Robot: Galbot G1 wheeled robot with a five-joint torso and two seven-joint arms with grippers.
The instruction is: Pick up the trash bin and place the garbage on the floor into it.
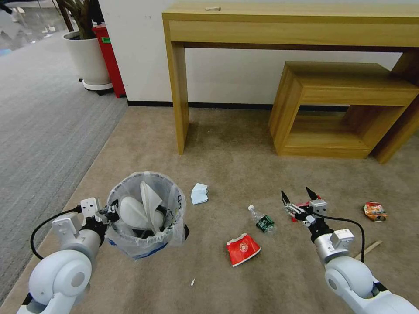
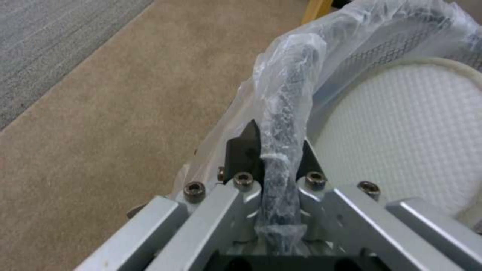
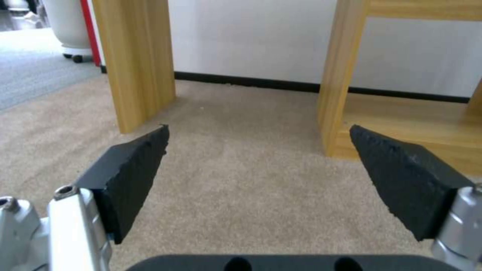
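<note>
Trash bin sits low-left in my head view, two white slippers inside, left gripper at its rim. Left wrist: fingers clamp the bagged rim. Right wrist: right gripper spread wide above the floor.

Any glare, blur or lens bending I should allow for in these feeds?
Head view: wide-lens bending curves the desk, and the trash bin casts a soft shadow. Left wrist view: the bin's bag rim is sharp in the shut left gripper. Right wrist view: the open right gripper looks soft-edged.
</note>
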